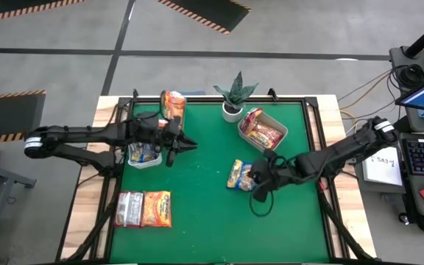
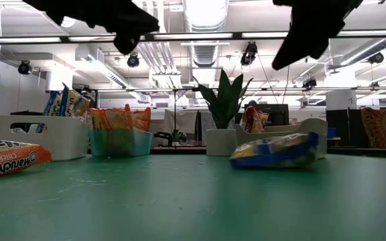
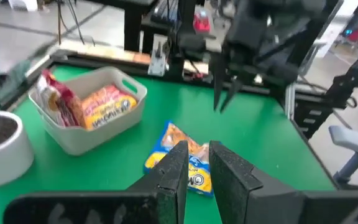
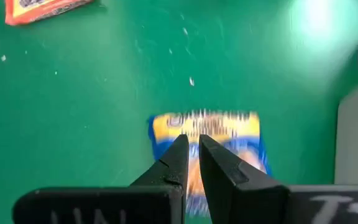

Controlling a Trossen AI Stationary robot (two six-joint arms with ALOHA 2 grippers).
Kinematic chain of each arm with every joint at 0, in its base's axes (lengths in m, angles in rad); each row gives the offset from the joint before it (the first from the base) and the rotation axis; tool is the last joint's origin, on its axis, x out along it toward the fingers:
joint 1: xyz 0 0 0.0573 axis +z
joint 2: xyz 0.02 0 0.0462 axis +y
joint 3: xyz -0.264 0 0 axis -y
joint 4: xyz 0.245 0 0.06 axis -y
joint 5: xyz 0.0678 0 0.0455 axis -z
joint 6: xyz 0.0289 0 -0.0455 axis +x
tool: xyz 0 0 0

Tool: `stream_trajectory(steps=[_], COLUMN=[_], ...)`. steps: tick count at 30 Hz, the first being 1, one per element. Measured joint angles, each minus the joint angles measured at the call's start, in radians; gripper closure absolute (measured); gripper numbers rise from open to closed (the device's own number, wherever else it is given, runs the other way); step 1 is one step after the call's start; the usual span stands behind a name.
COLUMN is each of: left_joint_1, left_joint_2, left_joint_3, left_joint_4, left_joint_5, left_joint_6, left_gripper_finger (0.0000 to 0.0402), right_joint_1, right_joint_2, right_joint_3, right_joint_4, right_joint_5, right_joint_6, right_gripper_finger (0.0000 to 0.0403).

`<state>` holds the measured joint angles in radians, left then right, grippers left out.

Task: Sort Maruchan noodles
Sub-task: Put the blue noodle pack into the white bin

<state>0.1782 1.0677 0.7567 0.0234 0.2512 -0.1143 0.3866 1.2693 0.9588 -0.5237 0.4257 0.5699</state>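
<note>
One yellow-and-blue noodle packet (image 1: 239, 175) lies flat on the green table, right of centre, also seen in the low view (image 2: 273, 150). My right gripper (image 4: 192, 146) hangs shut above it, well clear of it in the low view (image 2: 283, 60), with the packet (image 4: 229, 134) below the fingertips. My left gripper (image 1: 190, 144) is slightly open and empty, raised over the table's left middle next to the white bin (image 1: 144, 153), pointing toward the packet (image 3: 182, 158). A silvery packet (image 1: 129, 208) and an orange packet (image 1: 157, 208) lie flat at the near left.
The white bin holds yellow-and-blue packets. A clear teal bin (image 1: 172, 107) at the far left holds orange packets. A grey bin (image 1: 262, 129) at the far right holds red and orange packets. A potted plant (image 1: 234, 96) stands at the far middle. Bare green mat spreads across the near middle.
</note>
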Motion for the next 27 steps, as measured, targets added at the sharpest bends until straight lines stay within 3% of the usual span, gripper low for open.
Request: stream_trajectory(steps=[5,13,20,27], left_joint_1=[-0.037,-0.107,-0.124,-0.129], left_joint_2=[0.108,0.314,0.497,0.671], left_joint_3=[0.0,0.064,0.171,0.262], left_joint_4=[0.052,0.159,0.153,0.161], left_joint_5=[0.001,0.001,0.001,-0.017], left_joint_6=[0.019,0.089,0.149,0.184], left_gripper_finger=[0.0355,0.0355,0.0354,0.0354], right_joint_1=[-0.064,-0.075,-0.096,-0.144], right_joint_2=[-0.05,-0.045,-0.062,-0.087], right_joint_3=[-0.043,-0.156,-0.209,-0.234], right_joint_4=[-0.07,-0.106,-0.083,-0.036], right_joint_5=[-0.134,-0.148,-0.149,-0.149], right_joint_6=[0.213,0.546,0.63,0.621], right_gripper_finger=[0.0375,0.0374,0.0355,0.0275])
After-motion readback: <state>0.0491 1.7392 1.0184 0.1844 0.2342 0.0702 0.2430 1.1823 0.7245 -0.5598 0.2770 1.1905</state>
